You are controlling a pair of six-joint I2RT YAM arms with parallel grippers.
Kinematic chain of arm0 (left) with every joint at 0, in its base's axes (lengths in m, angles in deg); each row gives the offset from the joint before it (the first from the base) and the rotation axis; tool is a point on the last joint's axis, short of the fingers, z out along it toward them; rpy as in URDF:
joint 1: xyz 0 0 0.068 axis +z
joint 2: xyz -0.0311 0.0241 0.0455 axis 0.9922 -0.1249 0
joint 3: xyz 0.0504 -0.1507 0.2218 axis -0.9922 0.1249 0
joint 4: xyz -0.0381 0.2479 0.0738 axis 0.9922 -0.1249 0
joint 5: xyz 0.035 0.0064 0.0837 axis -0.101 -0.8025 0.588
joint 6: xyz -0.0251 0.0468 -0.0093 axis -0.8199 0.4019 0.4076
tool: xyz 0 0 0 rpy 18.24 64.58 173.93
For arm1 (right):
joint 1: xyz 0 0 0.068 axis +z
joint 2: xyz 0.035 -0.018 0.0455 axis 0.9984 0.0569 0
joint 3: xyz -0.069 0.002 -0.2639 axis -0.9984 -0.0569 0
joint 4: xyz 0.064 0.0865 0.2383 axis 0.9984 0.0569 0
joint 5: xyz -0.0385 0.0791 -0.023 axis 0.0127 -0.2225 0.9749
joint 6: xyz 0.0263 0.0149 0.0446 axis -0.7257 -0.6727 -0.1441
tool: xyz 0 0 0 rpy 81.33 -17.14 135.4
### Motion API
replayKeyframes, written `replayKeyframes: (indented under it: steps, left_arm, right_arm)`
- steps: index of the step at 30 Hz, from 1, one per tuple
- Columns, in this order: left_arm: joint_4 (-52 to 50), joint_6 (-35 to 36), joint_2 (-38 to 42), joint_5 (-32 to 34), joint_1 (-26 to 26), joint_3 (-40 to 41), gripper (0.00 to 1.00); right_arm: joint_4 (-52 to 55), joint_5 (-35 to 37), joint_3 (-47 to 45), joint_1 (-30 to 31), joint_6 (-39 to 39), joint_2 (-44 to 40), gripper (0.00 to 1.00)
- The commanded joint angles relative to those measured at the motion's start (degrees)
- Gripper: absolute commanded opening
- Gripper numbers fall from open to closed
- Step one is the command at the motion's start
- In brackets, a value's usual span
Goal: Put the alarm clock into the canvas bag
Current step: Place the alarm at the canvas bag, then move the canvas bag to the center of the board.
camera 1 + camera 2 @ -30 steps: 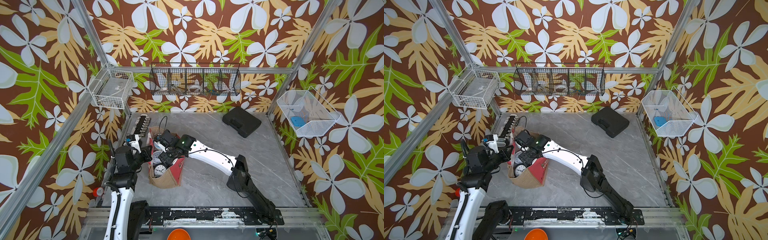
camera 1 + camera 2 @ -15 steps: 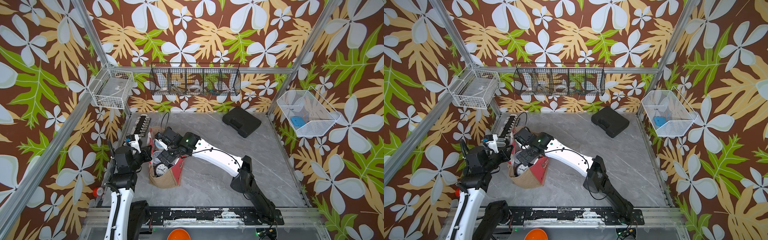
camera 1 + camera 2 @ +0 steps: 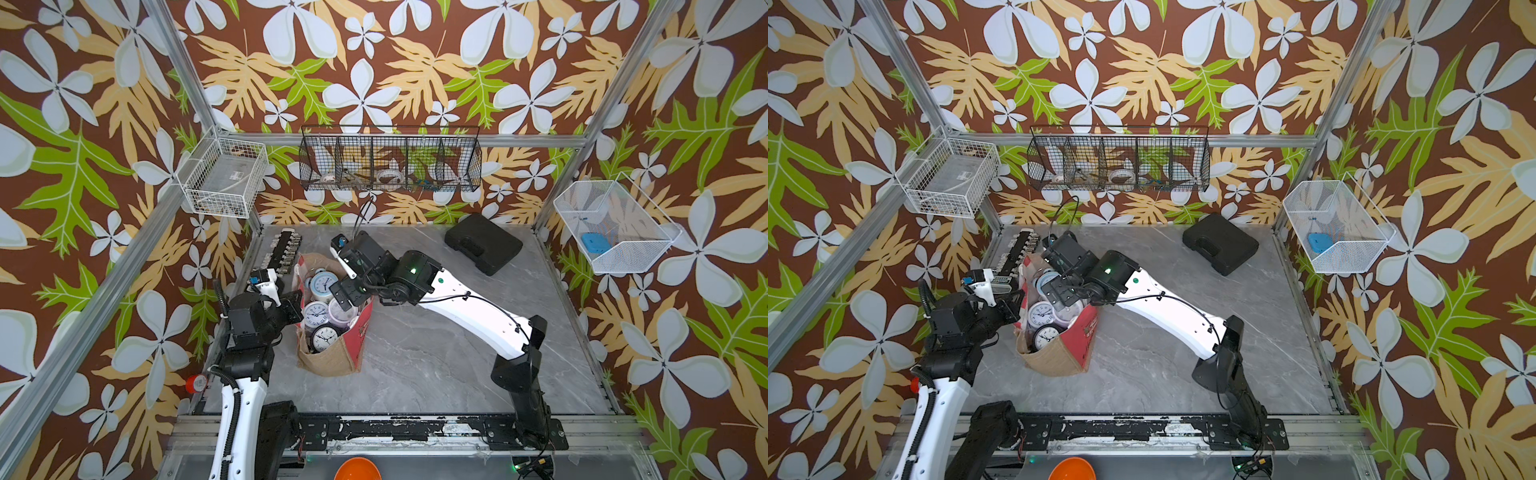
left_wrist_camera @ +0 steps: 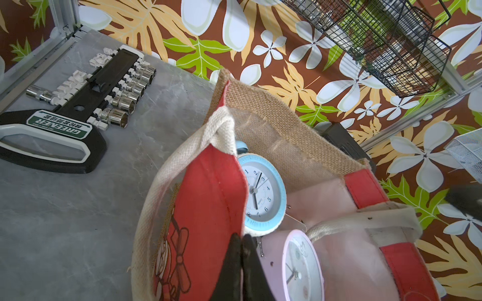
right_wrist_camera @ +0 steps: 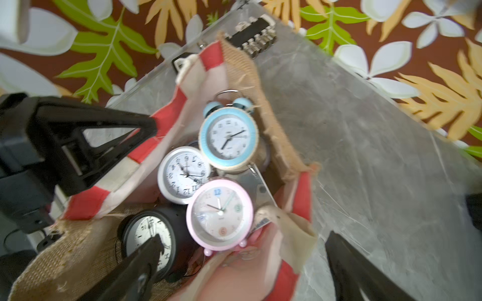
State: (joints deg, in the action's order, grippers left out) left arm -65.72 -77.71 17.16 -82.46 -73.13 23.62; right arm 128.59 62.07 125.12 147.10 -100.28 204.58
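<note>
Right gripper (image 5: 242, 241) has come up out of the canvas bag (image 3: 332, 361) with jaws now spread wide and empty, so the drop looks done. Pink alarm clock (image 5: 219, 213) lies inside among three others, round and glossy against scratchy burlap. Left gripper (image 4: 241, 250) pinches the floppy red rim.

1 of the right fingers (image 5: 138, 263) hides part of the black clock (image 5: 140, 228).
</note>
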Motion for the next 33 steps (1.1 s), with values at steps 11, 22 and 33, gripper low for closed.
replayKeyframes:
  steps: [11, 22, 33]
  left_arm:
    - [0.0, 0.4, 0.6, 0.7, 0.0, -0.5, 0.00]
    - [0.3, 0.6, 0.2, -1.0, 0.0, -1.0, 0.00]
    - [1.0, -2.2, -0.8, -6.1, -0.5, -3.4, 0.00]
  right_arm:
    - [-12.0, -0.6, -21.5, -3.1, -17.6, -6.2, 0.77]
    - [-16.8, -7.1, -26.8, -3.0, -22.8, -4.8, 0.40]
    - [-15.7, -3.8, -28.4, -5.7, -19.9, -9.1, 0.00]
